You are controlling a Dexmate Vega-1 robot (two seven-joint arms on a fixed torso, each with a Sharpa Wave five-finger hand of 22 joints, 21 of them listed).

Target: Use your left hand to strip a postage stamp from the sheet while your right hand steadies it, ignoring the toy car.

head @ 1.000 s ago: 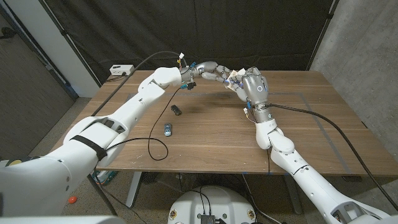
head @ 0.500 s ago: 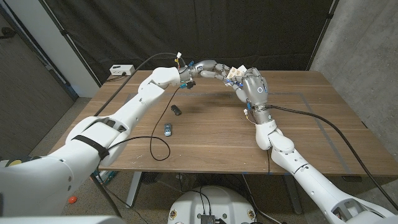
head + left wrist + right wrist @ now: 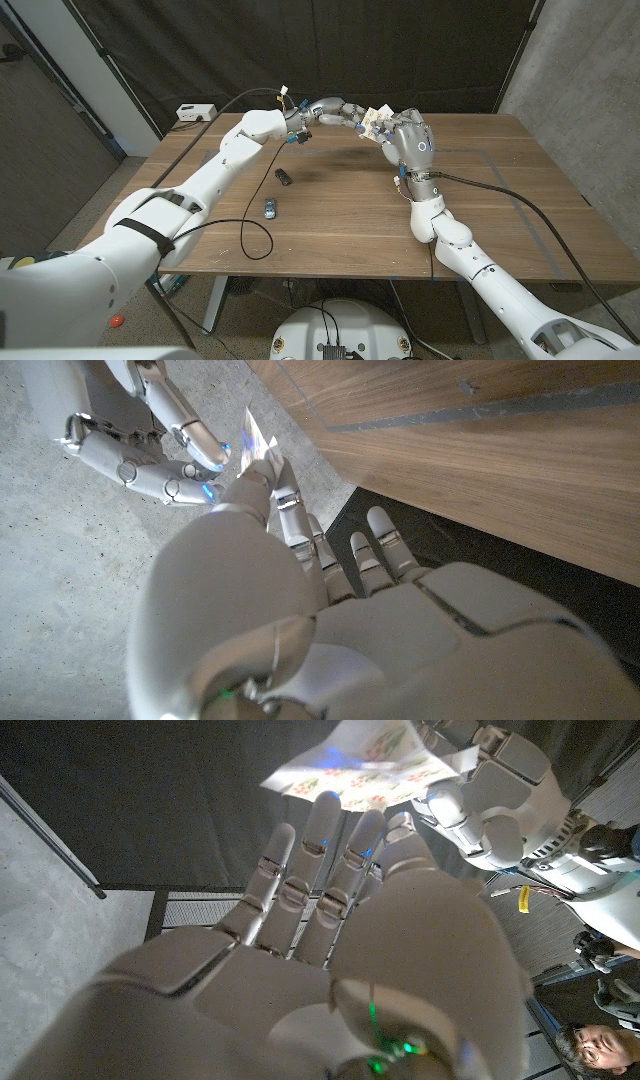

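Observation:
The stamp sheet (image 3: 378,115), a small white sheet printed with coloured stamps, is held in the air over the table's far side between both hands. My right hand (image 3: 408,140) holds it at its fingertips; the sheet (image 3: 360,765) shows just beyond the right hand (image 3: 350,930). My left hand (image 3: 338,111) reaches in from the other side and pinches the sheet's edge (image 3: 258,440). In the left wrist view my left hand (image 3: 280,590) points at the right hand's fingers (image 3: 150,455). The left hand (image 3: 490,790) also meets the sheet in the right wrist view.
A small blue toy car (image 3: 270,207) lies on the wooden table (image 3: 520,210) near the middle, with a small dark object (image 3: 284,177) just beyond it. A black cable (image 3: 250,235) loops beside the car. A white box (image 3: 195,111) sits at the far left corner. A person (image 3: 590,1045) shows in the right wrist view.
Both hands have lifted slightly and stayed together. The sheet now sticks up more plainly above the right hand's fingers.

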